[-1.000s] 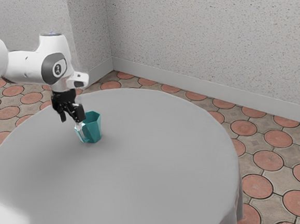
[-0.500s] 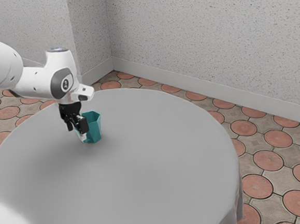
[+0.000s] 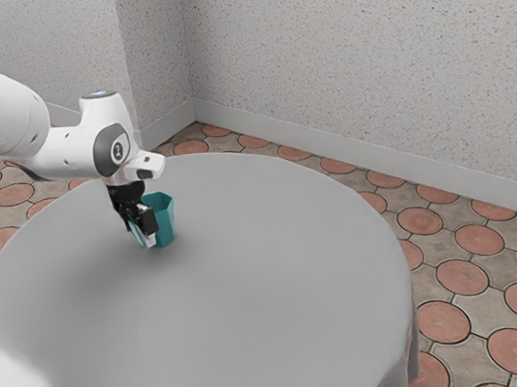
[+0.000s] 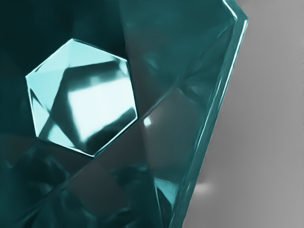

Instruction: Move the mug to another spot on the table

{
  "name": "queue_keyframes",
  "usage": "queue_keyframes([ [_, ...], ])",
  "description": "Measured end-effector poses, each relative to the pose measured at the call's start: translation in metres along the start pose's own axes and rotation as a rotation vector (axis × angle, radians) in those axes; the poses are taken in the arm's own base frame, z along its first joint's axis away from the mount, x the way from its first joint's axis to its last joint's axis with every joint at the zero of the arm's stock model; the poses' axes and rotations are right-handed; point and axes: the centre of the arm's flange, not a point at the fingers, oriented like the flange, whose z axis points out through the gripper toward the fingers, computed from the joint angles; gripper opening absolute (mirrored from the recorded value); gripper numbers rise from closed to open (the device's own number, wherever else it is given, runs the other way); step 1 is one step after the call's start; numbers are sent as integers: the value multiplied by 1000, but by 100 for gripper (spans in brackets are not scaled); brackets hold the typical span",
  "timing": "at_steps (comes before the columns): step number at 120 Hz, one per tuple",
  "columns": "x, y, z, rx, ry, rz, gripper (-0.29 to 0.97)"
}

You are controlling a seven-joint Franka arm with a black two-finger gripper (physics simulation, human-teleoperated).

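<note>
**While my claw hangs low beside the mug, the mug stands by the counter's edge**

Because my hand sits so close over it, the wrist view looks straight down into the teal mug. Its pale six-sided bottom gleams, dark faceted walls rise around it, and one bright rim edge runs past with grey counter beyond it.

From the side, my claw points down at the side of the mug that faces my arm, its fingertips well below the rim and touching or nearly touching the wall there. Whether the claw is apart or clamped on that wall, I cannot tell.

The mug stands upright on the round grey counter, near the counter's edge on the exterior view's left and well apart from the edge on the exterior view's right.

Beyond the counter lies a floor of round reddish tiles, and behind that a speckled grey wall meets another at a corner.
</note>
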Motion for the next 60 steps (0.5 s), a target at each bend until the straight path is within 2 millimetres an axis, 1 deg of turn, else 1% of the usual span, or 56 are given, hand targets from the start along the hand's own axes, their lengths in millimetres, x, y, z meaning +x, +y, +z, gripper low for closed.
queue_keyframes([
  [27,1,-1,0,-6,14,28,45],
  [60,0,-2,-1,-6,18,58,24],
])
